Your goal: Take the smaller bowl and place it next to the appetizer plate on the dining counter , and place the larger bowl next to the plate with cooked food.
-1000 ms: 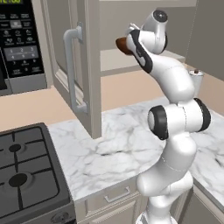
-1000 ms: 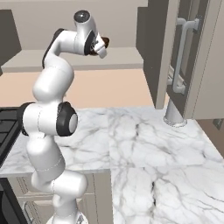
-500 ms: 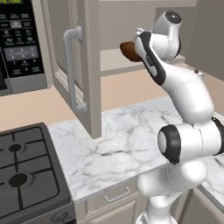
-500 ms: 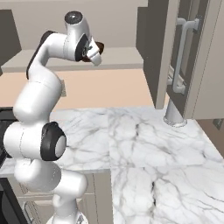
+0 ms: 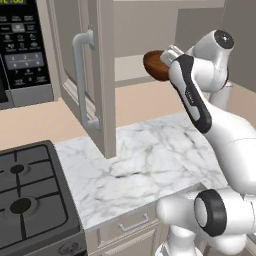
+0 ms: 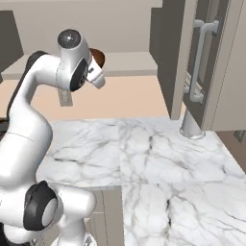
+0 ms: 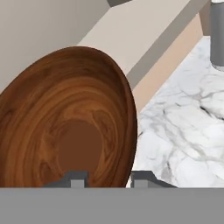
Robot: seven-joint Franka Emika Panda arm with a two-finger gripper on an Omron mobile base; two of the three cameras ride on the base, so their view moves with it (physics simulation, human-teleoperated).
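High above the marble counter (image 5: 150, 165), the gripper (image 7: 107, 178) is holding the smaller bowl (image 7: 65, 118) up in the air beside an open upper cabinet door (image 5: 102, 80). In the hand view, the bowl's rim is sitting between the two finger tips, with one tip inside the bowl and the other outside it, so the jaws are closing on that rim, gripping the bowl. The bowl is reaching up and away from the jaws and is tilting on its side, turning its hollow toward the hand camera. It is showing a glossy reddish-brown surface with swirling, wood-like grain and a flat, plainer brown circle at the bottom of the hollow. From the left base view the bowl (image 5: 156, 65) is peeking out just ahead of the hand as a dark brown rounded shape; from the right base view, a sliver of it (image 6: 97, 56) is showing behind the wrist. Far from the jaws, off toward the stove (image 5: 30, 195), a microwave (image 5: 22, 50) is carrying a keypad with small white markings, but they are blurring too much to read. Beyond the jaws, on the counter, a grey cylinder (image 6: 192, 127) is standing upright.
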